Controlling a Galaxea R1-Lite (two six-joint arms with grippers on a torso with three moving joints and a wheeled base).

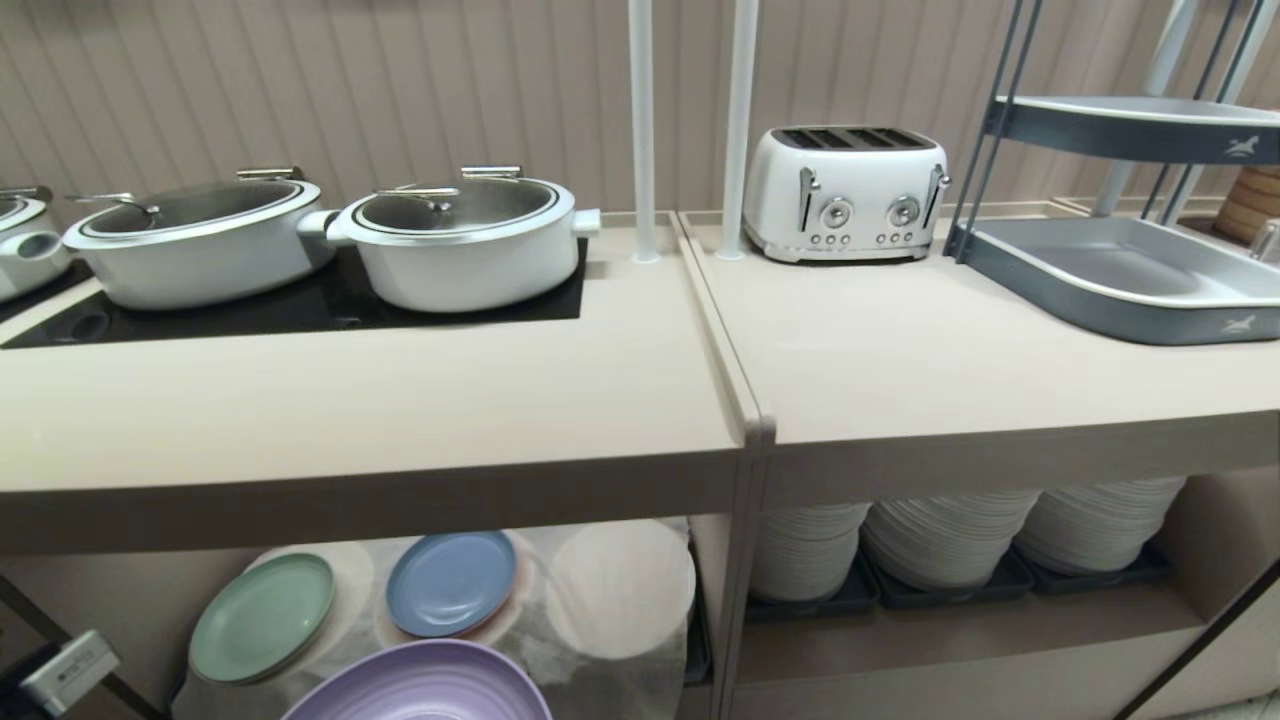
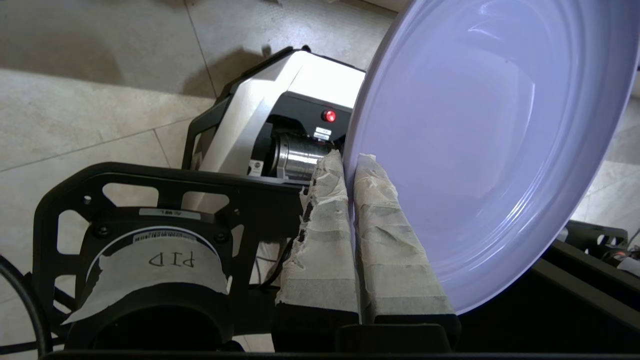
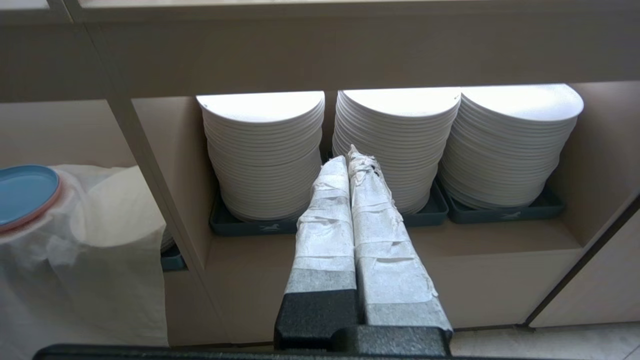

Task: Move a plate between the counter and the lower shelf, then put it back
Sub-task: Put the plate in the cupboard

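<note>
The lavender plate (image 1: 425, 685) shows at the bottom edge of the head view, held in front of the lower shelf (image 1: 620, 590) and below the counter (image 1: 400, 410). In the left wrist view my left gripper (image 2: 350, 162) is shut on the plate (image 2: 480, 140), its rim pinched between the two taped fingers (image 2: 325, 235). The plate is tilted on edge there, over the floor and the robot's base. My right gripper (image 3: 352, 157) is shut with nothing in it and points at the compartment of white plates. Neither gripper itself shows in the head view.
On the lower shelf's white cloth lie a mint green plate (image 1: 262, 617) and a light blue plate (image 1: 451, 583). Two white pots (image 1: 460, 240) stand on the black cooktop. A white toaster (image 1: 845, 192) and a grey tray rack (image 1: 1130, 270) stand on the adjoining worktop, with white plate stacks (image 1: 945, 540) below.
</note>
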